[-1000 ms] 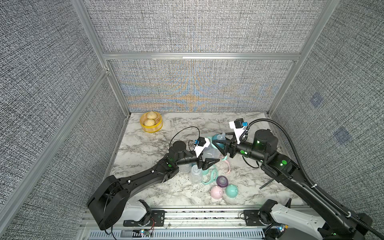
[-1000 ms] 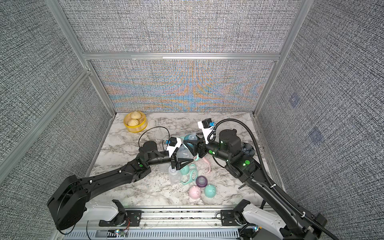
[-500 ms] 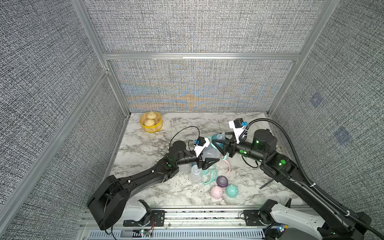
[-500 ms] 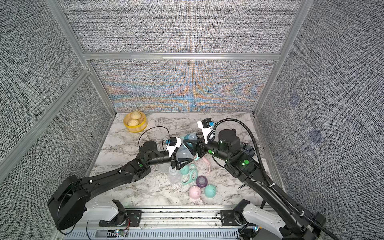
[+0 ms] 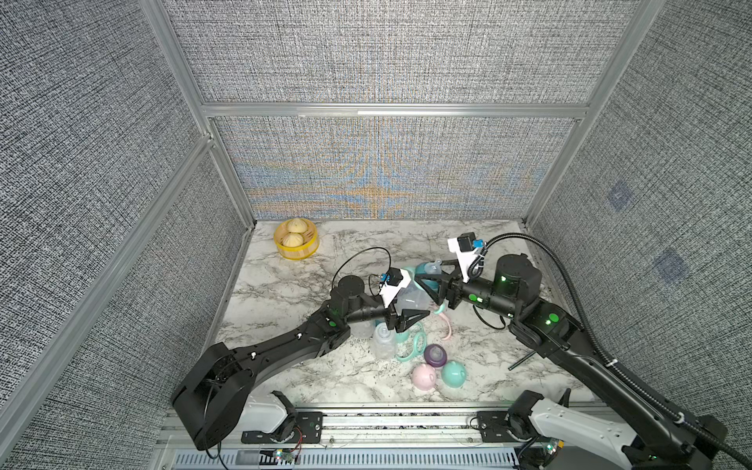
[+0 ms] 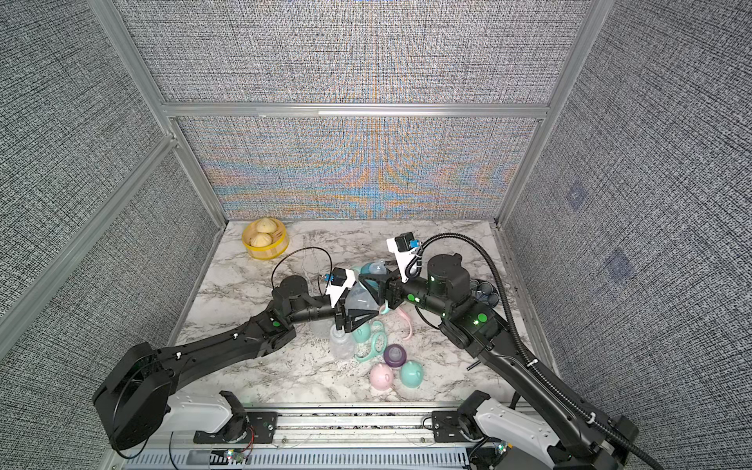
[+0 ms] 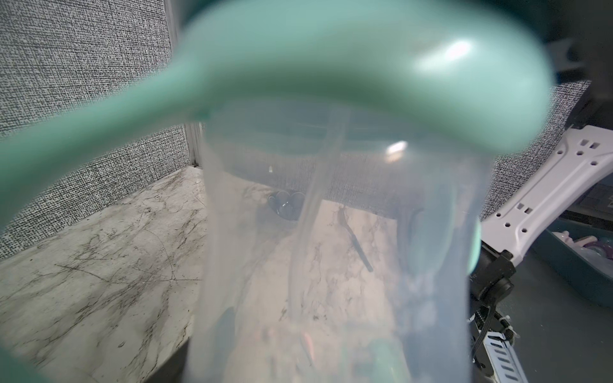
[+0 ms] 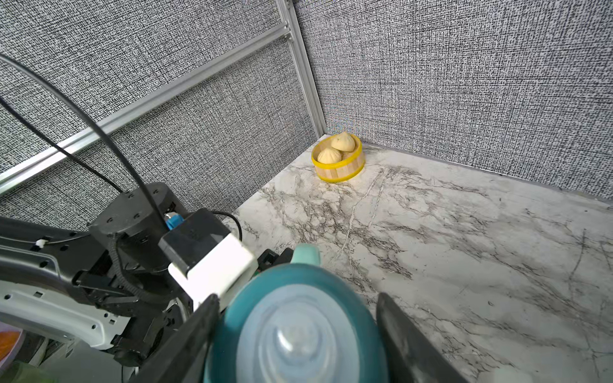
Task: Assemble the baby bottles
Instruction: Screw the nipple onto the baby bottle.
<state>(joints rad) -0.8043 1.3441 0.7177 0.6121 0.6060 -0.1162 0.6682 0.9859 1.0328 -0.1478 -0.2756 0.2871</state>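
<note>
Above mid-table my left gripper (image 5: 415, 305) is shut on a clear baby bottle (image 5: 407, 297) that carries a mint looped handle (image 7: 298, 66). The bottle fills the left wrist view (image 7: 331, 232) and hides those fingers. A teal nipple collar (image 5: 427, 269) sits on the bottle's mouth. My right gripper (image 5: 425, 289) is shut on this collar (image 8: 232, 331), one finger pressed to it and the other at its rim. Loose on the marble in front lie a second clear bottle (image 5: 384, 341), a mint handle (image 5: 413, 346), a pink handle (image 5: 447, 325), a purple collar (image 5: 436, 355), a pink cap (image 5: 424, 375) and a mint cap (image 5: 453, 373).
A yellow basket with buns (image 5: 296, 244) stands in the far left corner. A dark patterned bowl (image 6: 486, 291) sits behind my right arm near the right wall. A thin black stick (image 5: 521, 362) lies under the right forearm. Fabric walls enclose three sides.
Almost nothing differs: the right gripper has closed very slightly on the collar. The left arm, the held bottle and the loose parts stay where they were.
</note>
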